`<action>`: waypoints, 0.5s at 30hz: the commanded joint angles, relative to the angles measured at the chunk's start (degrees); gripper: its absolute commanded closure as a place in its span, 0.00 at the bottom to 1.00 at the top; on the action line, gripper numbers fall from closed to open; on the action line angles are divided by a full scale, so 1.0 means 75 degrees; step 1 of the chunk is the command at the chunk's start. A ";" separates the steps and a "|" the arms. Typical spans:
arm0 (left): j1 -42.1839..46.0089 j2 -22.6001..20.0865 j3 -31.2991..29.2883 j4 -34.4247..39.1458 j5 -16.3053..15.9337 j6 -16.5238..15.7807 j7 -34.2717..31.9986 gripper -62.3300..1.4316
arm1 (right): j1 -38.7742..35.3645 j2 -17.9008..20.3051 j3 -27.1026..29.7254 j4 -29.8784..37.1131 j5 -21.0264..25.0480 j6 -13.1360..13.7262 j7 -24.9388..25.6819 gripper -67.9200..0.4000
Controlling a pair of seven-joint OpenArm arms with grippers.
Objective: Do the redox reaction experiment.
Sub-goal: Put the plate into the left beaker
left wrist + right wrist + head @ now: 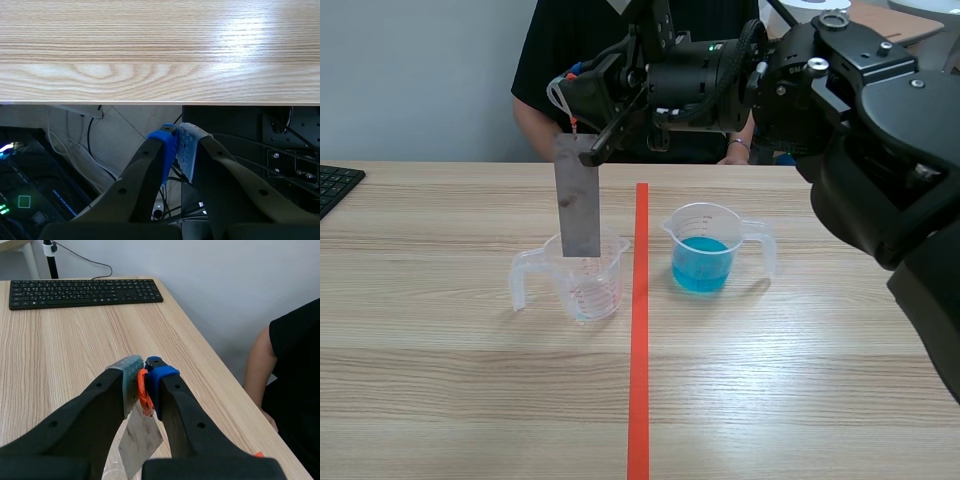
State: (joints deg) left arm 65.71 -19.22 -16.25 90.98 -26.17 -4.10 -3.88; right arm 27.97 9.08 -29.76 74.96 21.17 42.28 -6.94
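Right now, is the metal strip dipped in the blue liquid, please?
No, the metal strip hangs from the right gripper at the clear beaker, across the tape line from the beaker of blue liquid.

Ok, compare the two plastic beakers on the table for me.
In the scene view, the left beaker shows no coloured liquid; the right beaker holds blue liquid. A metal strip hangs at the left beaker's mouth; nothing hangs over the right beaker. The left beaker's handle and the right beaker's point opposite ways, away from the tape line between them. Both are clear, upright, spouted plastic.
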 commanded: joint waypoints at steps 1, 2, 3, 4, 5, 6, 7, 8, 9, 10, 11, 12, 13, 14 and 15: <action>0.0000 0.0020 0.0020 0.0076 -0.0023 -0.0012 -0.0073 0.93 | 0.0175 0.0067 -0.0006 0.0163 0.0073 -0.0026 0.0082 0.97; 0.0000 0.0020 0.0020 0.0076 -0.0023 -0.0012 -0.0073 0.93 | 0.0154 0.0067 -0.0006 0.0163 -0.0003 -0.0026 0.0079 0.97; 0.0000 0.0020 0.0020 0.0076 -0.0023 -0.0012 -0.0073 0.93 | 0.0119 0.0061 -0.0006 0.0163 -0.0079 -0.0026 0.0058 0.97; 0.0000 0.0020 0.0020 0.0076 -0.0023 -0.0012 -0.0073 0.93 | 0.0073 0.0061 -0.0006 0.0163 -0.0198 -0.0026 0.0061 0.97; 0.0000 0.0020 0.0020 0.0076 -0.0023 -0.0012 -0.0073 0.93 | 0.0029 0.0058 -0.0006 0.0163 -0.0291 -0.0026 0.0061 0.97; 0.0000 0.0020 0.0020 0.0076 -0.0023 -0.0012 -0.0073 0.93 | -0.0038 0.0058 -0.0006 0.0163 -0.0388 -0.0026 0.0067 0.97; 0.0000 0.0020 0.0020 0.0076 -0.0023 -0.0012 -0.0073 0.93 | -0.0090 0.0058 -0.0006 0.0163 -0.0449 -0.0029 0.0073 0.97; 0.0000 0.0020 0.0020 0.0076 -0.0023 -0.0012 -0.0073 0.93 | -0.0152 0.0058 -0.0006 0.0160 -0.0562 -0.0029 0.0082 0.97; 0.0000 0.0020 0.0020 0.0076 -0.0023 -0.0012 -0.0073 0.93 | -0.0204 0.0058 -0.0006 0.0160 -0.0694 -0.0029 0.0122 0.97; 0.0000 0.0020 0.0020 0.0076 -0.0023 -0.0012 -0.0073 0.93 | -0.0259 0.0058 -0.0006 0.0152 -0.0819 -0.0029 0.0146 0.97; 0.0000 0.0020 0.0020 0.0076 -0.0023 -0.0012 -0.0073 0.93 | -0.0309 0.0058 -0.0006 0.0149 -0.0976 -0.0029 0.0216 0.97; 0.0000 0.0020 0.0020 0.0076 -0.0023 -0.0012 -0.0073 0.93 | -0.0350 0.0058 -0.0006 0.0140 -0.1142 -0.0029 0.0277 0.97; 0.0000 0.0017 0.0020 0.0076 -0.0023 -0.0012 -0.0073 0.93 | -0.0391 0.0055 -0.0009 0.0125 -0.1288 -0.0029 0.0303 0.97; 0.0000 0.0017 0.0020 0.0076 -0.0023 -0.0012 -0.0073 0.93 | -0.0411 0.0058 -0.0009 0.0114 -0.1384 -0.0032 0.0323 0.97; 0.0000 0.0017 0.0020 0.0076 -0.0023 -0.0012 -0.0076 0.93 | -0.0428 0.0058 -0.0009 0.0093 -0.1472 -0.0032 0.0344 0.97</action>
State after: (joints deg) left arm 65.71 -19.22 -16.25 90.98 -26.15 -4.12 -3.88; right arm 23.22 9.08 -29.76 74.96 9.41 42.28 -5.78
